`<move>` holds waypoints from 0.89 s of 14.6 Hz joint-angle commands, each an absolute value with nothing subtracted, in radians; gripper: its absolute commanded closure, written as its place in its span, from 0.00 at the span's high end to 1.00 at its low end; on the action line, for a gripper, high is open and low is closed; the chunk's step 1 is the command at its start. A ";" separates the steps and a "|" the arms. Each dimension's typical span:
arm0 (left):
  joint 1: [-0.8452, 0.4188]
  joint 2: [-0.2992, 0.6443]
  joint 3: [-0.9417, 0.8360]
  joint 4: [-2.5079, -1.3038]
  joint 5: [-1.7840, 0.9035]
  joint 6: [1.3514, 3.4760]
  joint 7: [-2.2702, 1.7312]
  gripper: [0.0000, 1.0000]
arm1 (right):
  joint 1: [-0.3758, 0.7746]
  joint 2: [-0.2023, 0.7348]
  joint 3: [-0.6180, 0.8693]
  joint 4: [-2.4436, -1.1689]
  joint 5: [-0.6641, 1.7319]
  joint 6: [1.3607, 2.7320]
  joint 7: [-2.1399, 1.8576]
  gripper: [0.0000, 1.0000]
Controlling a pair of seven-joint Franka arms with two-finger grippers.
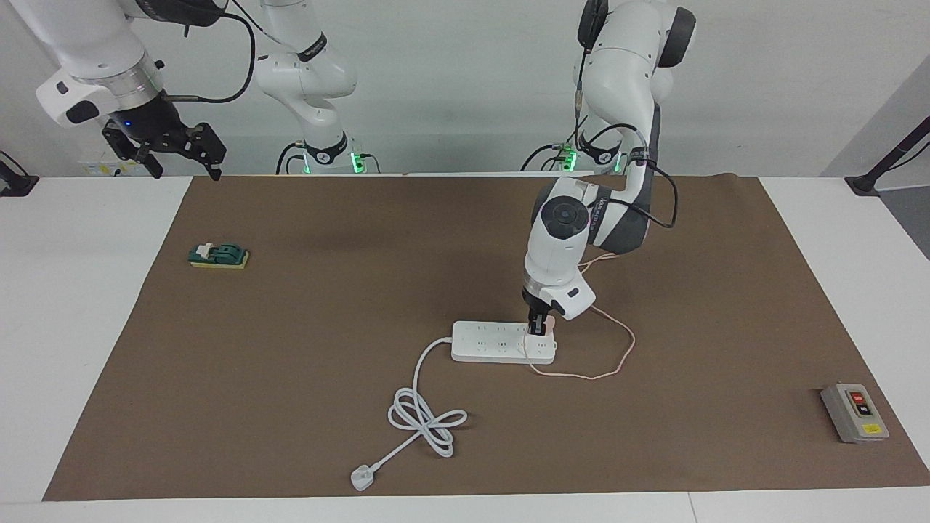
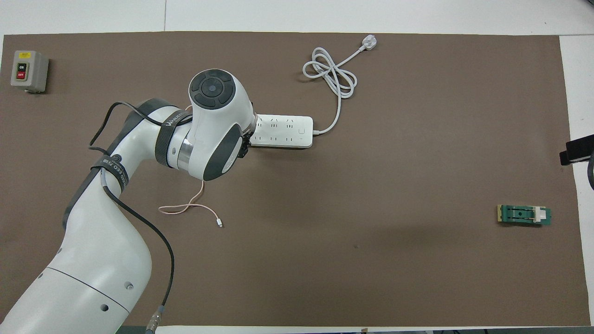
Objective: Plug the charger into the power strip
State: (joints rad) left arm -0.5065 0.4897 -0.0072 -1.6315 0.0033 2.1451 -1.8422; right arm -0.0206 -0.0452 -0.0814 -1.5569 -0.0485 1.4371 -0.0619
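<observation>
Coiled cord [image 1: 421, 414] and plug lay nearest; power strip [image 1: 487, 341] ran 3-to-9 o'clock on the bench [image 1: 290, 327]. Left claw [image 1: 538, 325] – closed on the charger [image 1: 550, 324] – stood directly over its 3 o'clock end; right claw [image 1: 178, 149] waited, apparently open.

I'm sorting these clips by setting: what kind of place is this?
Probably a robotics lab: a bare tabletop under a brown mat, two white arms fixed at its edge, and a few test items such as a power strip.

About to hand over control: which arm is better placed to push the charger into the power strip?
Left. The left gripper is already down on the power strip, at the end toward its own base, with the pink charger at its fingers. The right gripper waits raised above the table's edge.
</observation>
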 commanded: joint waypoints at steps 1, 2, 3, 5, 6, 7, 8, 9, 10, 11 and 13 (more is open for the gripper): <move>-0.497 0.496 -0.003 -1.781 0.005 2.212 -1.778 0.00 | -0.035 -0.066 -0.071 -1.585 -0.063 1.451 -0.061 1.00; -0.499 0.495 -0.005 -1.782 0.005 2.217 -1.778 0.00 | -0.035 -0.066 -0.071 -1.585 -0.063 1.453 -0.061 1.00; -0.503 0.495 -0.003 -1.781 0.006 2.217 -1.776 0.00 | -0.035 -0.066 -0.071 -1.585 -0.063 1.454 -0.061 1.00; -0.503 0.495 -0.005 -1.773 0.006 2.217 -1.763 0.00 | -0.035 -0.066 -0.071 -1.585 -0.063 1.453 -0.061 1.00; -0.503 0.494 -0.003 -1.770 0.006 2.212 -1.758 0.00 | -0.035 -0.066 -0.071 -1.585 -0.063 1.453 -0.061 1.00; -0.502 0.489 -0.003 -1.763 0.006 2.207 -1.752 0.00 | -0.035 -0.066 -0.071 -1.585 -0.061 1.453 -0.061 1.00; -0.494 0.482 -0.005 -1.755 0.006 2.201 -1.749 0.22 | -0.035 -0.067 -0.071 -1.585 -0.061 1.453 -0.060 1.00; -0.492 0.473 -0.003 -1.750 0.006 2.192 -1.747 0.50 | -0.035 -0.066 -0.071 -1.585 -0.061 1.453 -0.060 1.00; -0.488 0.451 -0.005 -1.749 0.006 2.171 -1.740 0.52 | -0.035 -0.066 -0.071 -1.585 -0.063 1.453 -0.060 1.00; -0.483 0.428 -0.005 -1.749 0.006 2.148 -1.724 0.59 | -0.035 -0.066 -0.071 -1.585 -0.061 1.453 -0.061 1.00; -0.454 0.385 -0.008 -1.737 0.005 2.093 -1.715 0.91 | -0.035 -0.066 -0.071 -1.585 -0.061 1.454 -0.058 1.00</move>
State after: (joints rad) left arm -0.4872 0.4602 -0.0002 -1.7018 0.0061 2.1560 -1.7475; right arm -0.0206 -0.0452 -0.0814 -1.5570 -0.0485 1.4371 -0.0619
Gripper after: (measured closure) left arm 0.278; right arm 0.000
